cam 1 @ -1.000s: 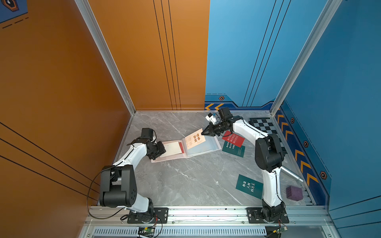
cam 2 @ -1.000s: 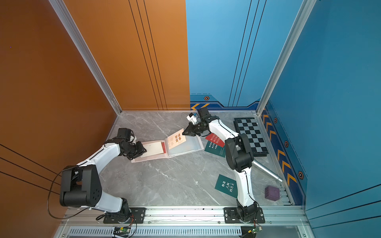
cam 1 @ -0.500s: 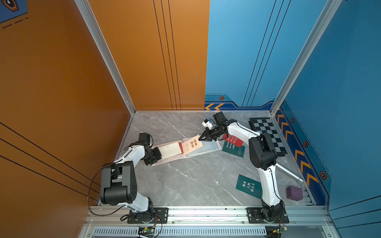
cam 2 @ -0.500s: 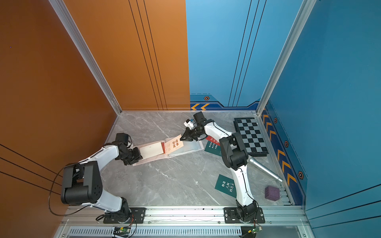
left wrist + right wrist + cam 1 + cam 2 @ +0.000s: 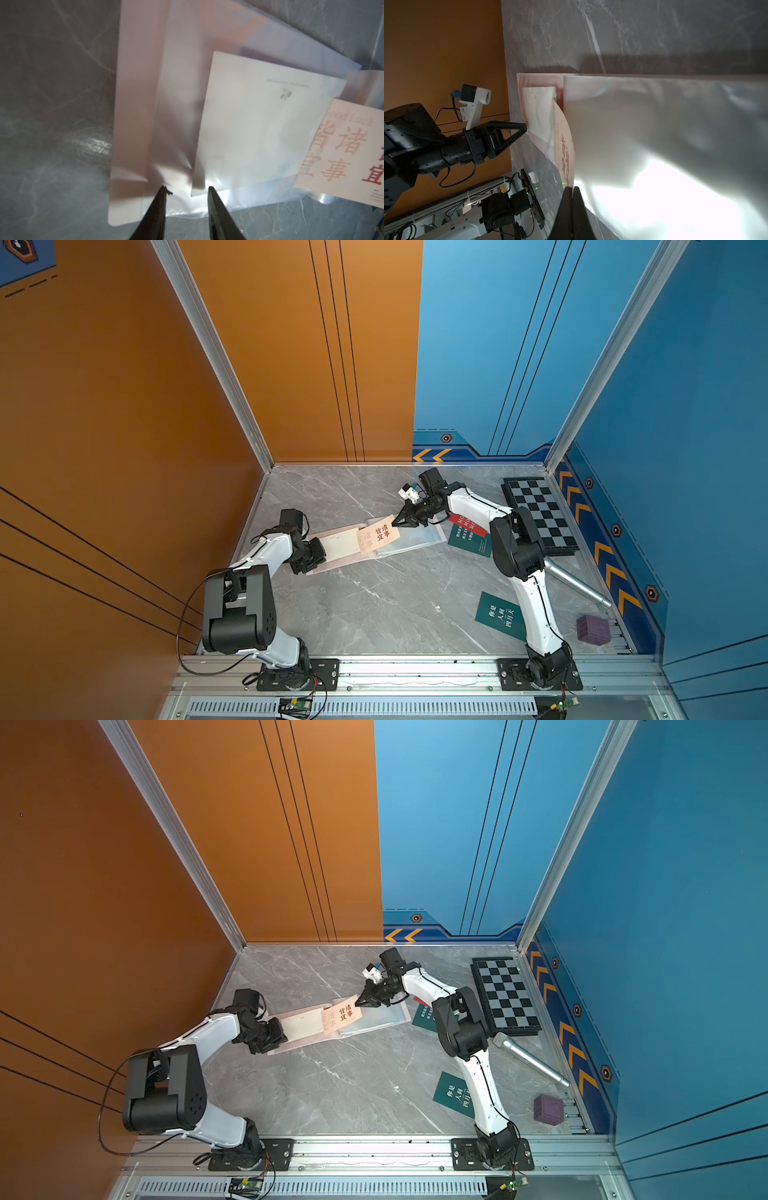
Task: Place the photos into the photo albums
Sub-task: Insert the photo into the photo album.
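The photo album [image 5: 340, 545] [image 5: 301, 1025] lies open on the grey table, a white card [image 5: 259, 135] showing in a clear sleeve on its left page. My right gripper [image 5: 395, 524] [image 5: 356, 1004] [image 5: 572, 188] is shut on the corner of a cream photo [image 5: 380, 533] [image 5: 345, 1016] [image 5: 342, 149] [image 5: 566, 145] with red characters. That photo's left end lies under the sleeve film. My left gripper [image 5: 322, 558] [image 5: 282, 1038] [image 5: 187, 190] [image 5: 526, 127] stands open at the album's left edge, tips on the sleeve page. A red photo [image 5: 467, 522] and two dark green photos [image 5: 471, 541] [image 5: 500, 616] lie to the right.
A black-and-white checkerboard [image 5: 540, 514] lies at the back right, with a silver microphone [image 5: 577, 583] in front of it and a purple cube [image 5: 593, 628] near the front right rail. Orange and blue walls close in the table on three sides.
My right gripper has carried the cream photo left and nearer, its left end over the album's left page. The left gripper has shifted slightly toward the front, and the album has turned with it.
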Controlling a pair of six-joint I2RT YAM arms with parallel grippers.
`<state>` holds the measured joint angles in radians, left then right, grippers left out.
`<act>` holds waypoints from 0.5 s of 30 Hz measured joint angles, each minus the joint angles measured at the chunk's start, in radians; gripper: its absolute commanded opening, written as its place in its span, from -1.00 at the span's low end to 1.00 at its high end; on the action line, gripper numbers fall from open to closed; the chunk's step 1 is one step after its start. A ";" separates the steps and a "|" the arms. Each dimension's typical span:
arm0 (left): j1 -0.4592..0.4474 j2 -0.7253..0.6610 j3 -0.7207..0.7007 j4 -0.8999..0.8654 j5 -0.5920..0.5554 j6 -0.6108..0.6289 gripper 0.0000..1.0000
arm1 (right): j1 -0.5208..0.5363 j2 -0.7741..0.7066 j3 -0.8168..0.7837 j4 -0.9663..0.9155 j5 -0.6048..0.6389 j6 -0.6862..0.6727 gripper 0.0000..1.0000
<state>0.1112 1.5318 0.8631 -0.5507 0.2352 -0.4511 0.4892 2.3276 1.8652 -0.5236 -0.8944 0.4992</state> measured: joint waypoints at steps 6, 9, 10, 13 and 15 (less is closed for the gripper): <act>-0.001 0.000 0.000 0.000 0.000 0.000 -0.31 | 0.009 0.012 0.019 -0.001 0.005 0.014 -1.00; -0.001 0.000 0.000 0.000 0.000 0.000 -0.31 | 0.017 0.022 0.045 0.000 0.014 0.024 -1.00; -0.001 0.000 0.000 0.000 0.001 0.000 -0.31 | 0.022 0.024 0.051 0.000 0.021 0.029 -1.00; -0.001 -0.004 0.000 0.000 0.004 0.000 -0.31 | 0.045 0.042 0.077 0.000 0.043 0.044 -1.00; -0.003 -0.014 0.000 0.000 0.006 0.000 -0.31 | 0.065 0.061 0.098 0.000 0.059 0.053 -0.96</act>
<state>0.1081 1.5173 0.8631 -0.5503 0.2417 -0.4515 0.5545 2.3886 1.9633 -0.5236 -0.8356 0.5522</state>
